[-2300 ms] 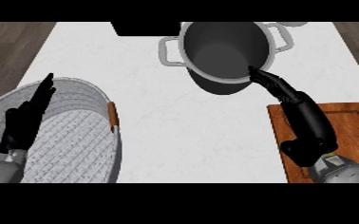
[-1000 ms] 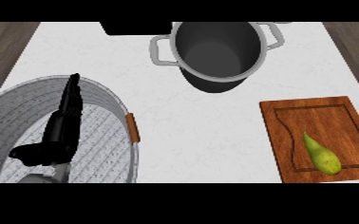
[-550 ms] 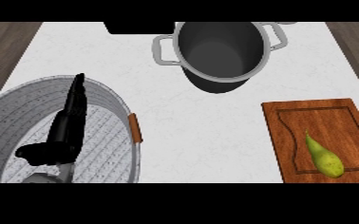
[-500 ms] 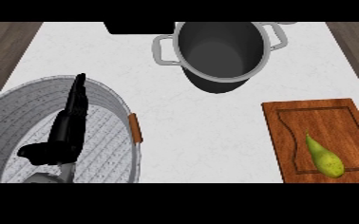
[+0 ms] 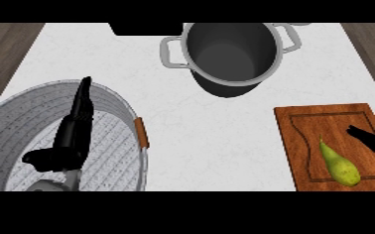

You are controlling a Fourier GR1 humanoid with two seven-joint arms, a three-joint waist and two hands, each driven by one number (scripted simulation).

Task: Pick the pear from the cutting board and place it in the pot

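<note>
**A:** Where are the hands right now?

**B:** The right hand (image 5: 360, 136) is only just showing: a few black fingers at the right edge, over the cutting board (image 5: 307, 124) and close beside the pear (image 5: 338, 164). A moment ago that hand was out of view entirely, so it has come back in. I cannot tell whether its fingers are apart or together.

**A:** So the pick is starting?

**B:** I would judge so. The pear lies untouched on the near right part of the board, its narrow end pointing away from me. Nothing holds it yet.

**A:** And the left hand?

**B:** The left hand (image 5: 71, 134) hangs over the near left of the counter (image 5: 183, 129), fingers straight and together, pointing to the far side, holding nothing. It has barely shifted.

**A:** What about containers?

**B:** A steel pot (image 5: 233, 54) with two side handles stands far and centre, well apart from the board, with nothing inside that I can see. Under the left hand sits a large grey woven basket (image 5: 117, 144) with a brown handle tab; no contents show.
</note>
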